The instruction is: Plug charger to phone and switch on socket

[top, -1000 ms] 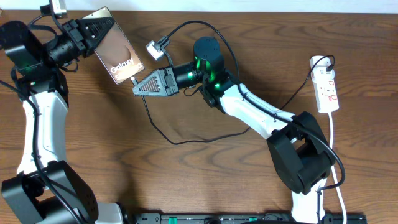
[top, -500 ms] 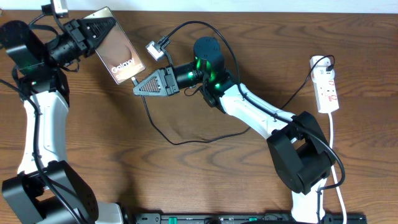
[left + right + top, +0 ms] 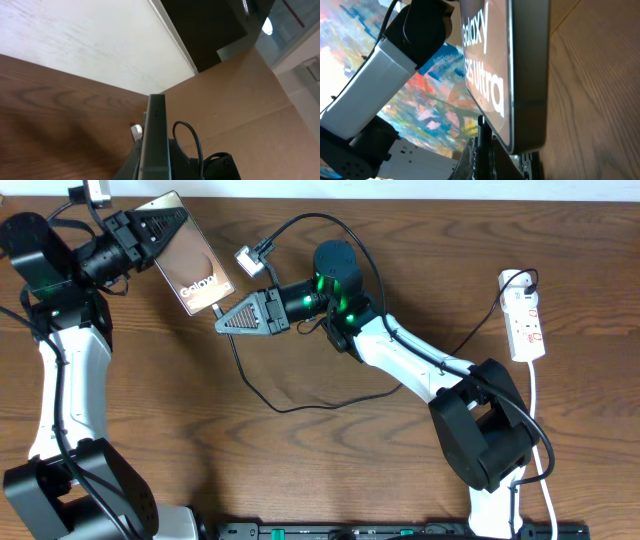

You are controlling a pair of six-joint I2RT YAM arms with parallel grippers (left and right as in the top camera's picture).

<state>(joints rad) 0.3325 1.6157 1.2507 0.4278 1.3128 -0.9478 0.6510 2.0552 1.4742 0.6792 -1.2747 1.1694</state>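
Overhead, the left claw [image 3: 150, 222] is clamping the phone [image 3: 192, 258] aloft over the surface [image 3: 330, 480], while the right claw [image 3: 219, 320], pinching the charger [image 3: 481, 131] tip, is needing squarer alignment with the port.

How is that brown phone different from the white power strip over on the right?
The phone is bronze-brown with white lettering; the socket is white with red markings. The left gripper grips the phone, the right gripper holding the charger at its end; the socket lies ungripped on the table. Both are flat and oblong.
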